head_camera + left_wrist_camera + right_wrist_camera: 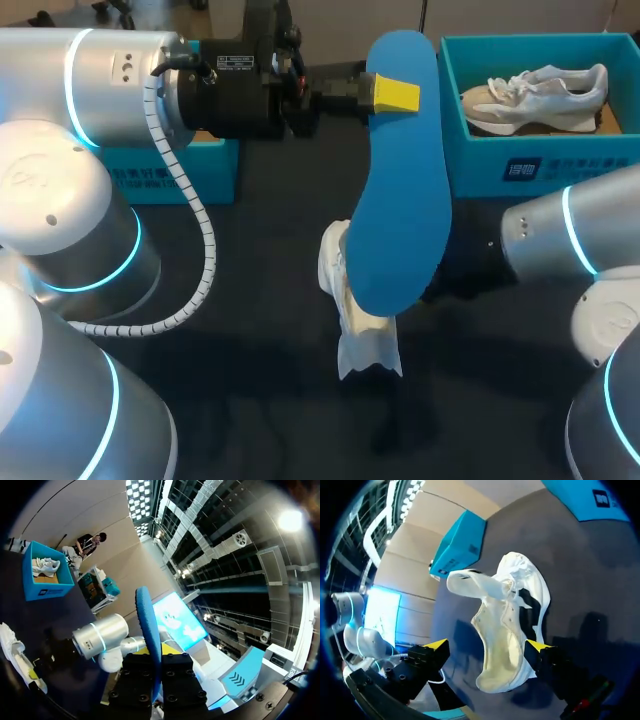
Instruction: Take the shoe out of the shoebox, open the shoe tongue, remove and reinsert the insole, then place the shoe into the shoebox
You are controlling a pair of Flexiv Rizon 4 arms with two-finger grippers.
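A long blue insole [400,190] hangs upright over the table's middle, my left gripper [395,95] shut on its upper end. In the left wrist view the insole [149,625] stands edge-on between the fingers of that gripper [152,655]. Partly hidden behind the insole, the white shoe [345,290] lies on the dark table. My right gripper [487,645] is open just above the shoe [512,625], one yellow tip on each side, the tongue [470,582] pulled up and out. In the head view the insole hides the right gripper; only its arm [560,235] shows.
The open teal shoebox [530,165] stands at the back right with a second white shoe [540,95] inside. Another teal box [185,170] sits at the back left under my left arm. The dark table [260,400] lies bare toward the front.
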